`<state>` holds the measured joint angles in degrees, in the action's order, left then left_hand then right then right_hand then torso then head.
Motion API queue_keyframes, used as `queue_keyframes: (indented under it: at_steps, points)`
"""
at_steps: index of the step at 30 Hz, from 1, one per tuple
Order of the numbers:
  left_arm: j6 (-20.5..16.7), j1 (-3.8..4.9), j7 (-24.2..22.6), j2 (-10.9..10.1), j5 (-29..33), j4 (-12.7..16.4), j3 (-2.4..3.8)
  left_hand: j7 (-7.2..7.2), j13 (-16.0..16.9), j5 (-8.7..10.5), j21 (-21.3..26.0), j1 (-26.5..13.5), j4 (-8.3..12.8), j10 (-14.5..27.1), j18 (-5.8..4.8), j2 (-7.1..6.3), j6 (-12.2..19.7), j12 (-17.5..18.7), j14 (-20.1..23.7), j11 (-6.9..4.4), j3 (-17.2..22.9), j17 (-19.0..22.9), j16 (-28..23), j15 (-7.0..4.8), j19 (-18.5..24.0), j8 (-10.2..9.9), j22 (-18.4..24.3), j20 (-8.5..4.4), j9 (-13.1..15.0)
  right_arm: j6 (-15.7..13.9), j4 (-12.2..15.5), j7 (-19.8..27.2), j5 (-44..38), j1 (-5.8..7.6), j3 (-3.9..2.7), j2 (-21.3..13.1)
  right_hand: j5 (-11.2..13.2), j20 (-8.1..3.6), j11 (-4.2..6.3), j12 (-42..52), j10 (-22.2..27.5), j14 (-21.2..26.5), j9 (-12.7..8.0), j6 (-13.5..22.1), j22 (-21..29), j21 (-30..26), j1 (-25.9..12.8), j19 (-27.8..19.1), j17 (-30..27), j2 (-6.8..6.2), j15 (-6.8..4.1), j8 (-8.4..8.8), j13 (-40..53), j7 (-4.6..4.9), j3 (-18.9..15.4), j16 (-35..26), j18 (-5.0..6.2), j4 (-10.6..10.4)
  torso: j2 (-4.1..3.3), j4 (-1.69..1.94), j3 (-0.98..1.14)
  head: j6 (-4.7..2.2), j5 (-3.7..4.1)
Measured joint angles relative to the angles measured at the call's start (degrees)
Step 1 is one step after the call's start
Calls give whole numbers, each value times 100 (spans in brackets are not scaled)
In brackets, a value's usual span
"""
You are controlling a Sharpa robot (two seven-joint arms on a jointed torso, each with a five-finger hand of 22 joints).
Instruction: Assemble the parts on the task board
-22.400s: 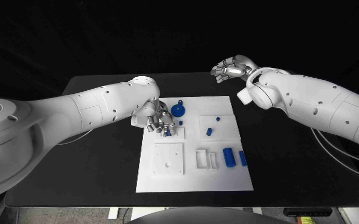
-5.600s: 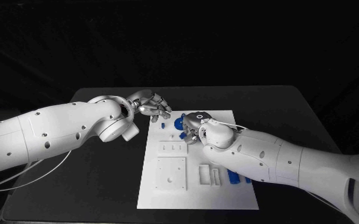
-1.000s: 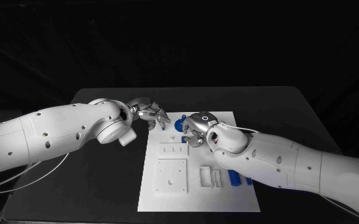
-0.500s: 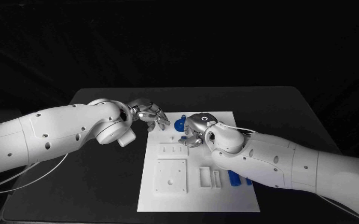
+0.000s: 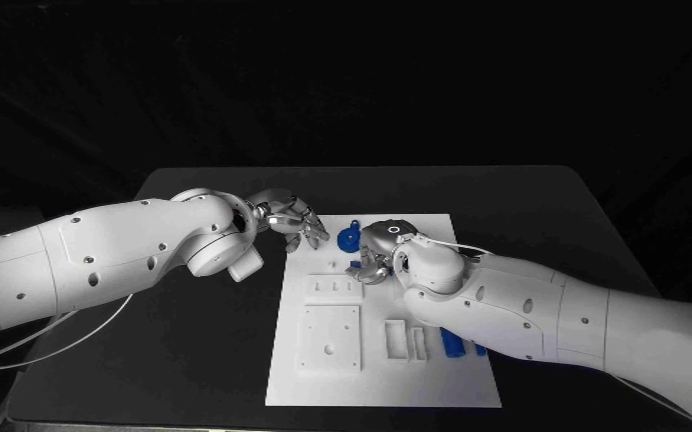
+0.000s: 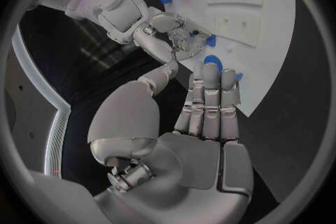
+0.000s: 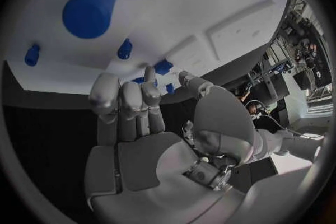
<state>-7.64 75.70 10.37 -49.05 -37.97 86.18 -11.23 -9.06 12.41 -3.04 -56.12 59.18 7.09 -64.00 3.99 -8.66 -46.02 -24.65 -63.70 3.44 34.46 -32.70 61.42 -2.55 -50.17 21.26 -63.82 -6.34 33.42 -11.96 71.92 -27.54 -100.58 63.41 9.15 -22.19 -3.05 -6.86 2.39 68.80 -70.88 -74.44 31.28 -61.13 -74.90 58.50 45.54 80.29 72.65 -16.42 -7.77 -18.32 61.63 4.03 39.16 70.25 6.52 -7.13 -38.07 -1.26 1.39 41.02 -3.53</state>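
Observation:
The white task board (image 5: 382, 372) lies in the middle of the table. My right hand (image 5: 375, 252) reaches over its far half for a small blue part (image 7: 163, 66), not yet gripping it, low over the board (image 7: 175, 0). A round blue part (image 5: 351, 239) stands just beyond that hand. My left hand (image 5: 290, 223) hovers at the board's far left corner with its fingers straight and together (image 6: 208, 95), holding nothing; the round blue part (image 6: 212, 61) lies past its fingertips. The left wrist view also shows the right hand (image 6: 170, 36) over the board (image 6: 269, 22).
Two blue cylinders (image 5: 456, 344) lie at the board's right side, partly hidden by my right forearm. A raised square plate (image 5: 330, 337) and narrow slots (image 5: 404, 340) occupy the near half. A larger blue cylinder (image 7: 91, 7) and small pegs (image 7: 125, 48) sit on the board.
My left hand's fingers have opened slightly at the board's far left corner. The right hand has moved from off the board's right to over its far half, and a little lower.

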Motion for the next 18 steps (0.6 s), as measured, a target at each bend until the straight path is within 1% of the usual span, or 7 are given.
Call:
queue_keyframes:
  at_steps: [1, 2, 7, 18]
  points:
    - [0, 0, 0, 0, -1, 1, 0, 1, 1, 0, 0, 0, 0, 0, 0, 0, 1, 0, 0, 0, 0, 0, 0, 0, 0, 0, 0, 0, 0, 24, -23, -9, 0, 0, 0, 25, 0, 10, 18, 12, -28, -35, 9, -19, 0, 1, 0, 12, 6, 0, 3, -26, 25, -18, 8, 1, 1, -25, 0, -1, 0, 0, -1]
    - [0, 0, 0, 0, -2, 3, 0, 1, 1, 0, 0, 0, 0, 0, 0, 0, 1, 0, 0, 0, 0, 0, 0, 0, 0, 0, 0, 0, 0, 55, -53, -20, 1, 0, 0, 59, 0, 12, 7, 12, -40, -45, 10, -26, 0, 23, 0, 29, 6, 0, -6, -27, 44, -25, 13, 3, 2, -31, 0, -1, -1, 0, -2]
    - [0, 0, 0, 4, -6, 22, 0, -14, 1, 0, 0, 0, 0, 0, 0, 0, -14, 0, 7, 0, 0, -2, 0, 7, 0, 0, 0, 1, 0, 137, -185, -45, 1, -7, -1, 178, 0, 11, 18, 34, -70, -49, 29, -27, -5, 22, 39, 29, 6, 39, -7, -29, 65, -26, 13, 3, 5, -31, -1, -1, 3, 1, -2]
    - [4, 0, -1, 12, -8, 28, 0, -14, 1, 0, 0, 0, 0, -1, 0, 0, -14, 0, 7, -1, 0, -4, 0, 7, 0, 0, 1, 2, -5, 147, -379, -68, -58, -17, -15, 347, 0, 12, 18, 34, -69, -60, 41, -35, -4, 45, 88, 29, 1, 35, 2, -65, 63, -35, -4, 3, 10, -13, -2, -1, 3, 17, -5]
